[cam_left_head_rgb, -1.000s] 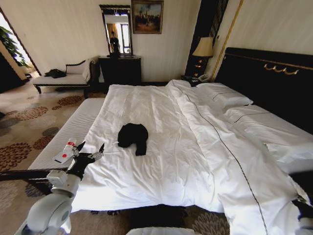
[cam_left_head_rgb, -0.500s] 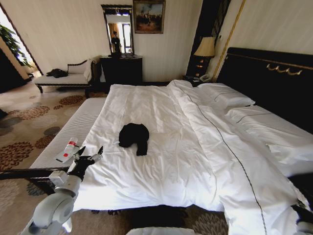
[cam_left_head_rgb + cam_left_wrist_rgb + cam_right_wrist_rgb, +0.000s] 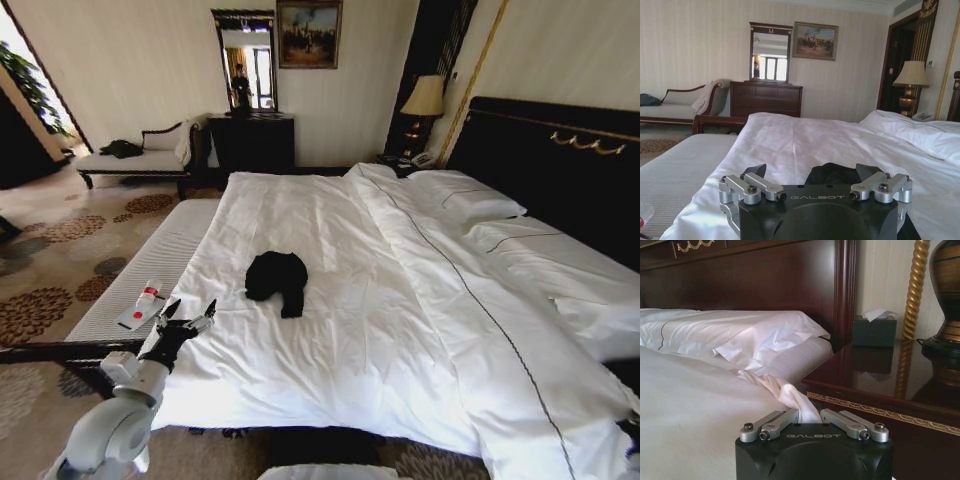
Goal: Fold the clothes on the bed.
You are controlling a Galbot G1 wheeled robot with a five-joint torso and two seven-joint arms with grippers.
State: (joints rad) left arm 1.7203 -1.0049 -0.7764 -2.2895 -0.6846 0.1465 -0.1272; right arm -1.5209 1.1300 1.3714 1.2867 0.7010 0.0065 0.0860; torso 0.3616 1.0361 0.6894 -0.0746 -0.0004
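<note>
While crumpled soft black T-shirt (image 3: 277, 280) lies on smooth white bed (image 3: 350, 330) | left gripper (image 3: 187, 320) at 8 o'clock, spread wide, empty | right gripper (image 3: 810, 421) closed, holding white duvet

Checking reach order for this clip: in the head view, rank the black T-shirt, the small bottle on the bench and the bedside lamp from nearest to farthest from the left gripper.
From the left gripper:
1. Bottle, just outboard on the bench.
2. Black T-shirt, bunched mid-bed, ahead.
3. Lamp, far corner beside the headboard.

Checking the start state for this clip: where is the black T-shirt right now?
In the head view, the black T-shirt lies bunched on the bed, left of its middle, ahead of the open left gripper near the bench-side edge.
</note>
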